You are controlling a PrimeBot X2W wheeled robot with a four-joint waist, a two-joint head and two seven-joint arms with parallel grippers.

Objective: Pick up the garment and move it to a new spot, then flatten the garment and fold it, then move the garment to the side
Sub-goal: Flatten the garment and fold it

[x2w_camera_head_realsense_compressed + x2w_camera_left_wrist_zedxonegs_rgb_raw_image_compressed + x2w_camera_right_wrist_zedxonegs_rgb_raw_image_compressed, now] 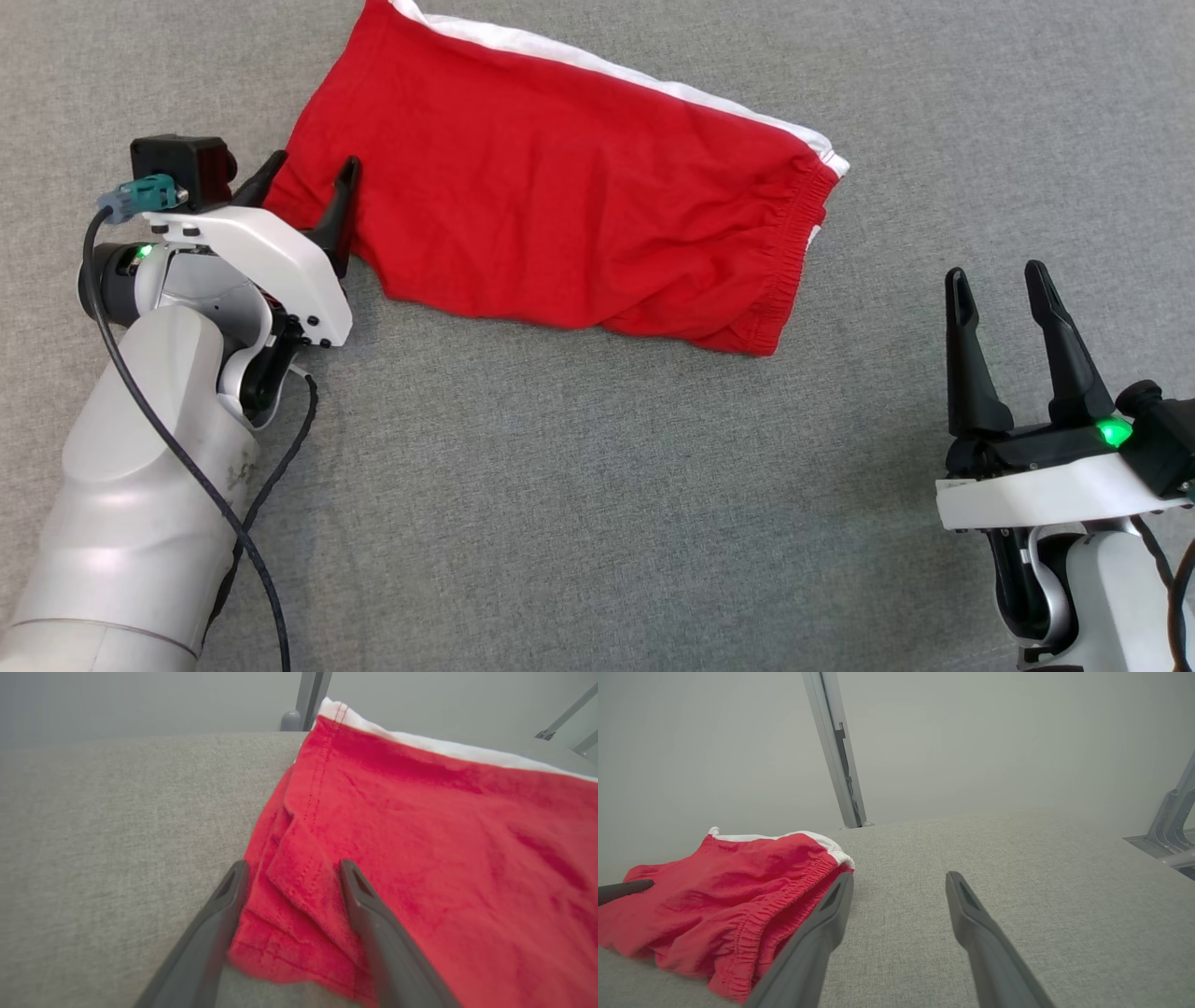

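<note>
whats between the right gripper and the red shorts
Nothing but the bare grey cloth surface. In the head view the open right gripper sits apart from the red shorts, with no object in the gap.

I had a grey, woven-cloth surface (597,485) under my cameras, and one thing lay on it: red shorts (560,205), spread flat with a few creases. They sat toward the surface's far edge, slanted across it. Their white trim (597,61) faced that far edge, and the gathered waistband (794,252) pointed to the right side, its lower corner slightly bunched.
</note>
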